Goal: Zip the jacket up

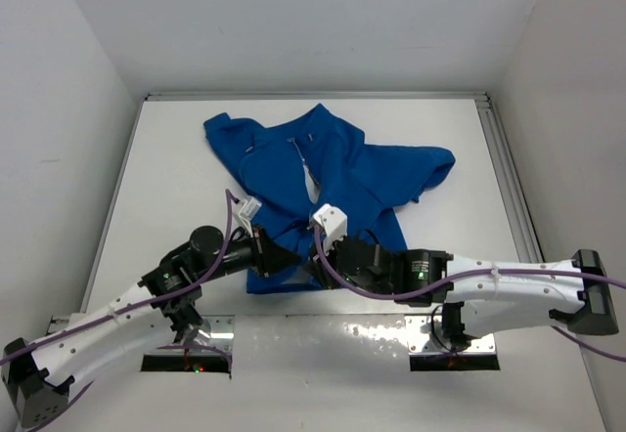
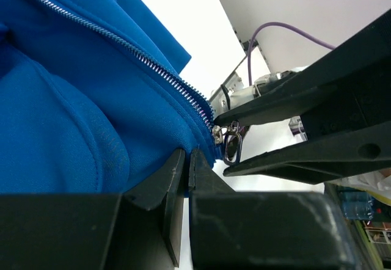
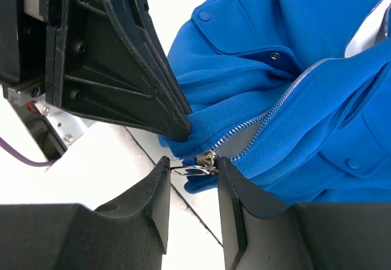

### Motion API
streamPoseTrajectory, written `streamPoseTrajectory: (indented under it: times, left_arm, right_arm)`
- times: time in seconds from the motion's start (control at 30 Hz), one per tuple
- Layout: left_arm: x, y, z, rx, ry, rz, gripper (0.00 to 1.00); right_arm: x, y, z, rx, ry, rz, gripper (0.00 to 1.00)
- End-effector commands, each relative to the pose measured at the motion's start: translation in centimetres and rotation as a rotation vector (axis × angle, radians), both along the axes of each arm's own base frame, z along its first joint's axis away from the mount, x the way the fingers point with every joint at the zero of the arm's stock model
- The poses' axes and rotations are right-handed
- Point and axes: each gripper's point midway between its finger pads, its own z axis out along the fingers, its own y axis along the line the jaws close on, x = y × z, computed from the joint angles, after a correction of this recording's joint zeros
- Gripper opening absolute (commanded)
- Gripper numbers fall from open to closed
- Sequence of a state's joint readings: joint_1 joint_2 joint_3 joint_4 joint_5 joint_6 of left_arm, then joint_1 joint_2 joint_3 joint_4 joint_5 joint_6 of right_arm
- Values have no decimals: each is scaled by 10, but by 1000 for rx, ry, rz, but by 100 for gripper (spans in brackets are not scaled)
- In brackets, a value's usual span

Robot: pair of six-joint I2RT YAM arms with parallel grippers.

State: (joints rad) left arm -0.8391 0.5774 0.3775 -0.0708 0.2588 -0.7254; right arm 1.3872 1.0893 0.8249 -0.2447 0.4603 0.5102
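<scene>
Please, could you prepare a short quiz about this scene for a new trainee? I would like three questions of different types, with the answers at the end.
1. True or false: the zipper of the jacket is already closed up to the collar.
2. What lies between the right arm's jaws? A) a sleeve cuff B) the zipper pull C) a pocket button
3. Which arm's jaws are shut on the blue fabric beside the zipper's lower end?
Key: 1 false, the front lies open and the pull sits at the hem; 2 B; 3 the left arm's jaws.
</scene>
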Motion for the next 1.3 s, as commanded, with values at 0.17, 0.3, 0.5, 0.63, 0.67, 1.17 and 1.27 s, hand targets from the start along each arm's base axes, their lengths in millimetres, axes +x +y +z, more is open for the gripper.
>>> streamPoseTrajectory:
  times: [0.17, 0.3, 0.5, 0.63, 0.67, 1.17, 1.27]
  left_arm:
    - [-12, 1, 0, 8, -17, -64, 0]
    - [-18, -1, 9, -24, -27, -98, 0]
    - [-17, -2, 5, -19, -13, -96, 0]
    - [-13, -3, 6, -10, -13, -79, 0]
    - [-13, -3, 6, -7, -15, -82, 0]
    - [-8, -4, 8, -12, -17, -59, 0]
    - [-9, -4, 10, -14, -22, -66, 0]
  right_arm:
    - [25, -1, 24, 84, -47, -113, 0]
    - [27, -6, 3, 44, -24, -111, 0]
    - [27, -15, 10, 72, -31, -131, 20]
    - [17, -13, 27, 120, -10, -71, 54]
    - [14, -13, 26, 98, -6, -51, 56]
    - [-18, -12, -1, -136, -143, 52, 0]
    - [-10, -20, -11, -92, -170, 32, 0]
